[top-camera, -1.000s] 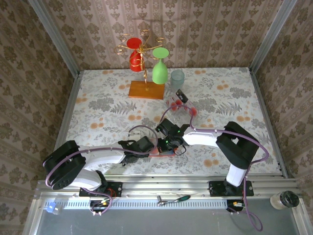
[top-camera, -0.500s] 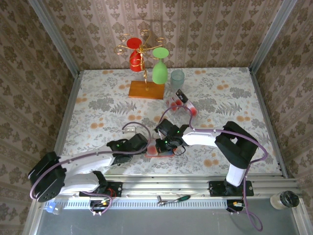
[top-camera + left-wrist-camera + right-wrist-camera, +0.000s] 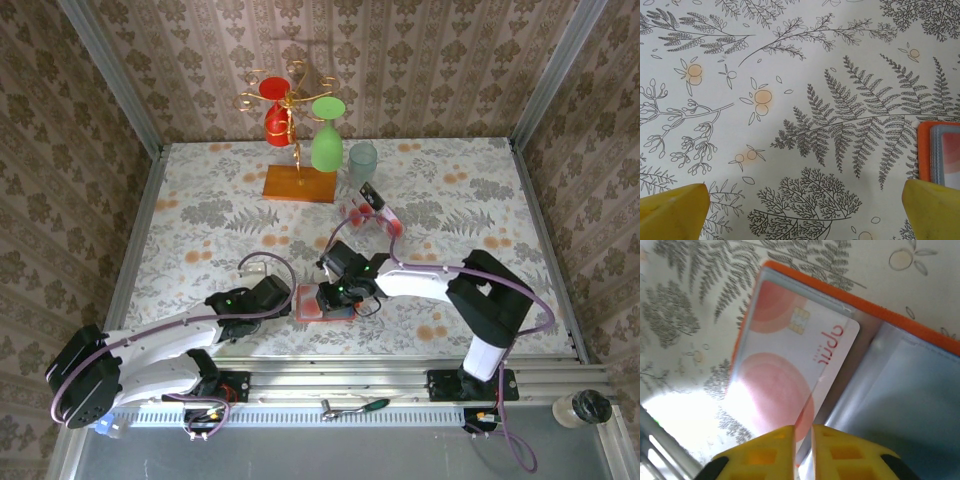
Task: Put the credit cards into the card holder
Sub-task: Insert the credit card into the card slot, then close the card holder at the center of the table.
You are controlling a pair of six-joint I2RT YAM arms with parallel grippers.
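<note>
While a card sits in the holder, insertion under way | right tool nearly together at its edge, grip unclear | left tool spread | next: seat card fully

Draws the wide-open, yellow-fingered left gripper back leftward, off the flat orange-red card holder, uncovering its left edge.

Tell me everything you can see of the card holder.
The card holder is a small orange-red wallet lying open and flat on the floral tablecloth, towards the near edge of the table. Inside are clear, glossy plastic sleeves; one covers a white card with pink-red circles and a chip. The right gripper hangs just over the sleeves, its fingertips a narrow slit apart; whether it touches them I cannot tell.
</note>
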